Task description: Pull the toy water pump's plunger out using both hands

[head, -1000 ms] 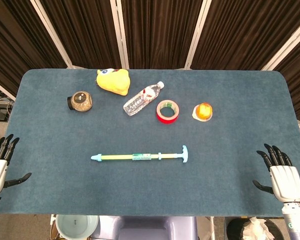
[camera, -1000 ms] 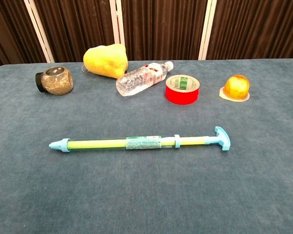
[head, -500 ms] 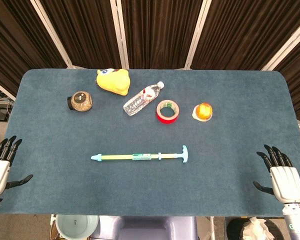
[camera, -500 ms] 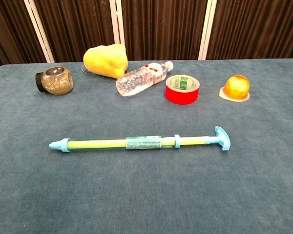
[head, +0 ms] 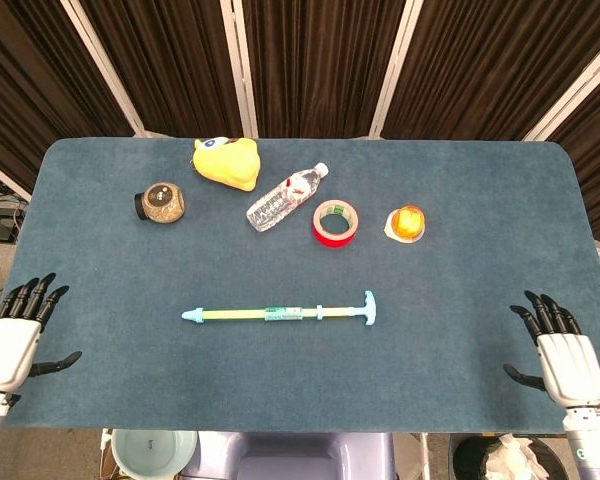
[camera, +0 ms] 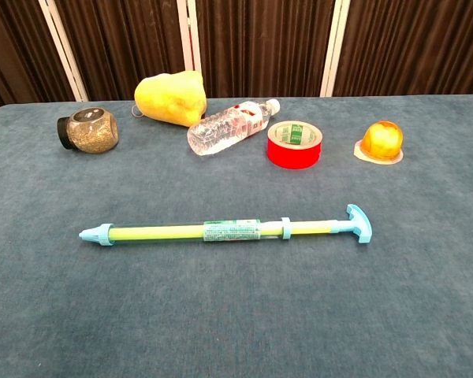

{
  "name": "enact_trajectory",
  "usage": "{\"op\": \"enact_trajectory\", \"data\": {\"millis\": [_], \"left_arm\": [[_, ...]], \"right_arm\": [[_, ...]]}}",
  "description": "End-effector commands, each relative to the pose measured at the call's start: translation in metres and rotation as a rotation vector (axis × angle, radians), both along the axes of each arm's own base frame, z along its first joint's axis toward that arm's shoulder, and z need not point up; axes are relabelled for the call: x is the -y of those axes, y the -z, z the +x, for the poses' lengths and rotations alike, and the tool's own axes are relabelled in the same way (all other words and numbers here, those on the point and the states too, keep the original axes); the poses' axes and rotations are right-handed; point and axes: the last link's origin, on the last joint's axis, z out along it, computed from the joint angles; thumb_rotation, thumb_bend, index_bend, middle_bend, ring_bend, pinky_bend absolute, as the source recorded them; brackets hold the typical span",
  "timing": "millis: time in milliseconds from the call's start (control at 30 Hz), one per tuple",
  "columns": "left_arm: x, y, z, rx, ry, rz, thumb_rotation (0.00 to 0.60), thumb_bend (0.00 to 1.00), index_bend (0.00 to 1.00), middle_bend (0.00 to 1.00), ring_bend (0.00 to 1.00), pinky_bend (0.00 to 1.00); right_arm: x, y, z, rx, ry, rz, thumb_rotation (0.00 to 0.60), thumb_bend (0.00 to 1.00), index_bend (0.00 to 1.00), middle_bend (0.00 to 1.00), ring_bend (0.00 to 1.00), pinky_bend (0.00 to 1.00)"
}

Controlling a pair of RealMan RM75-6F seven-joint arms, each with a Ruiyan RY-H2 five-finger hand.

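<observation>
The toy water pump lies flat in the middle of the blue table, a yellow-green tube with a light blue nozzle at the left and a light blue T-handle on its plunger at the right. My left hand hovers at the table's front left corner, fingers spread and empty, far from the pump. At the front right corner my right hand is likewise spread and empty. Neither hand shows in the chest view.
Along the back stand a dark jar of grains, a yellow plush toy, a lying water bottle, a red tape roll and an orange jelly cup. The table's front edge runs below the pump.
My left hand has moved right, in over the table's front left corner. The right hand has barely shifted. The pump has not moved.
</observation>
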Motion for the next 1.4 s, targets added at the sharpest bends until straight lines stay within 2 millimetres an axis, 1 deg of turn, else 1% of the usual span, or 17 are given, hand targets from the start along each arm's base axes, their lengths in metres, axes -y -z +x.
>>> {"op": "enact_trajectory", "data": {"millis": [33,100,133,167,233,333,433,633,733,933,1167,1267,1400], "left_arm": [[0.000,0.000,0.000,0.003,0.004,0.005,0.600,0.05,0.11,0.00,0.00,0.10],[0.000,0.000,0.000,0.003,0.007,0.011,0.600,0.05,0.11,0.00,0.00,0.10],[0.000,0.000,0.000,-0.004,0.013,0.017,0.600,0.05,0.11,0.00,0.00,0.10],[0.000,0.000,0.000,-0.008,0.016,0.018,0.600,0.05,0.11,0.00,0.00,0.10],[0.000,0.000,0.000,-0.008,0.021,0.021,0.600,0.05,0.11,0.00,0.00,0.10],[0.000,0.000,0.000,-0.009,0.033,0.025,0.600,0.05,0.12,0.00,0.00,0.10],[-0.001,0.000,-0.003,-0.011,0.023,0.017,0.600,0.05,0.12,0.00,0.00,0.10],[-0.004,0.001,-0.004,-0.005,0.022,0.006,0.600,0.05,0.12,0.00,0.00,0.10],[-0.003,0.002,-0.004,-0.004,0.029,-0.001,0.600,0.05,0.12,0.00,0.00,0.10],[-0.002,0.002,-0.004,0.002,0.032,-0.004,0.600,0.05,0.12,0.00,0.00,0.10],[-0.002,0.003,-0.005,0.002,0.020,-0.012,0.600,0.05,0.12,0.00,0.00,0.10],[-0.002,0.003,-0.005,0.003,0.019,-0.014,0.600,0.05,0.12,0.00,0.00,0.10],[-0.002,0.004,-0.006,0.007,0.012,-0.016,0.600,0.05,0.12,0.00,0.00,0.10]], "right_arm": [[0.001,0.004,0.006,0.009,-0.014,0.016,0.600,0.15,0.23,0.11,0.08,0.16],[0.002,0.007,0.013,0.014,-0.033,0.026,0.600,0.15,0.29,0.13,0.10,0.16],[0.004,0.014,0.023,0.025,-0.060,0.042,0.600,0.15,0.33,0.15,0.11,0.16],[0.005,0.018,0.028,0.030,-0.069,0.051,0.600,0.15,0.36,0.17,0.12,0.16],[0.011,0.030,0.044,0.048,-0.076,0.075,0.600,0.15,0.39,0.18,0.13,0.16],[0.025,0.049,0.067,0.073,-0.071,0.104,0.600,0.16,0.41,0.19,0.14,0.16],[0.046,0.071,0.087,0.079,-0.052,0.124,0.600,0.18,0.44,0.20,0.14,0.16],[0.077,0.105,0.113,0.086,0.015,0.135,0.600,0.21,0.51,0.22,0.15,0.16],[0.087,0.122,0.127,0.113,0.038,0.147,0.600,0.24,0.53,0.22,0.15,0.16],[0.093,0.155,0.147,0.088,0.045,0.180,0.600,0.30,0.56,0.23,0.15,0.16],[0.093,0.173,0.157,0.099,0.055,0.196,0.600,0.32,0.57,0.23,0.15,0.16],[0.092,0.186,0.162,0.087,0.048,0.207,0.600,0.32,0.56,0.23,0.14,0.16],[0.094,0.202,0.168,0.080,0.037,0.220,0.600,0.32,0.50,0.22,0.14,0.16]]}}
